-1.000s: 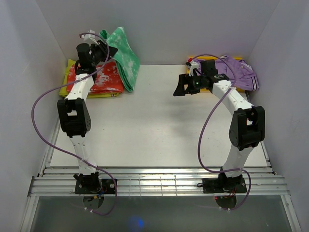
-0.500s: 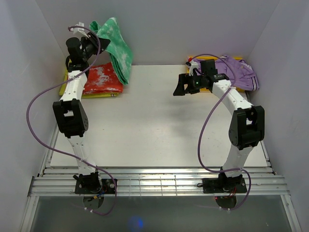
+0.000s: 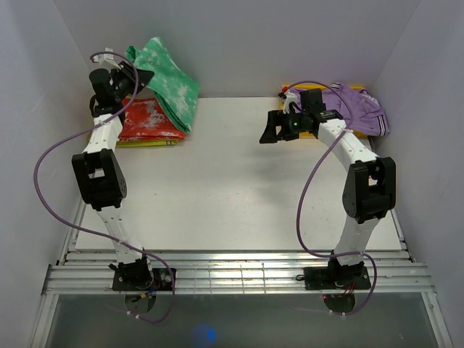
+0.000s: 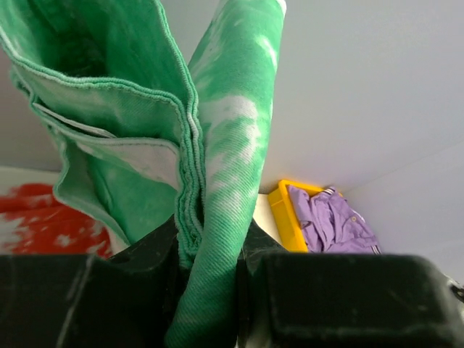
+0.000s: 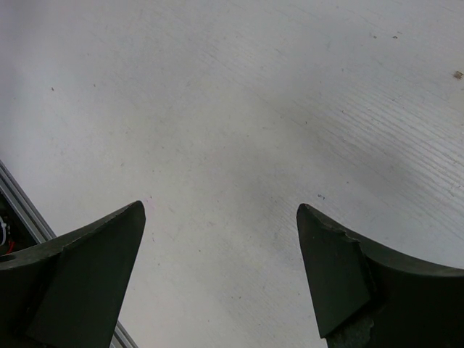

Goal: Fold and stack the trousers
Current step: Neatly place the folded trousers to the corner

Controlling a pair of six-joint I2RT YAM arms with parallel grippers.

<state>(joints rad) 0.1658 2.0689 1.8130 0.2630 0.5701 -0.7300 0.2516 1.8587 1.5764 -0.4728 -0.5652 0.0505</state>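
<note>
The green trousers point(image 3: 168, 80) with white blotches are folded and held up at the back left, hanging over the red-and-white folded garment point(image 3: 147, 119). My left gripper point(image 3: 135, 75) is shut on their folded edge; in the left wrist view the green cloth point(image 4: 217, 181) is pinched between the black fingers point(image 4: 109, 290). My right gripper point(image 3: 272, 129) is open and empty, hovering over the bare table point(image 5: 239, 109) in front of the purple garment point(image 3: 355, 109).
A yellow folded garment lies under the red-and-white garment at the back left. A yellow tray point(image 4: 284, 217) holds the purple garment at the back right. White walls close in the back and both sides.
My left gripper has moved to the left with the green trousers, bringing them further over the red-and-white garment. The right arm has not moved.
</note>
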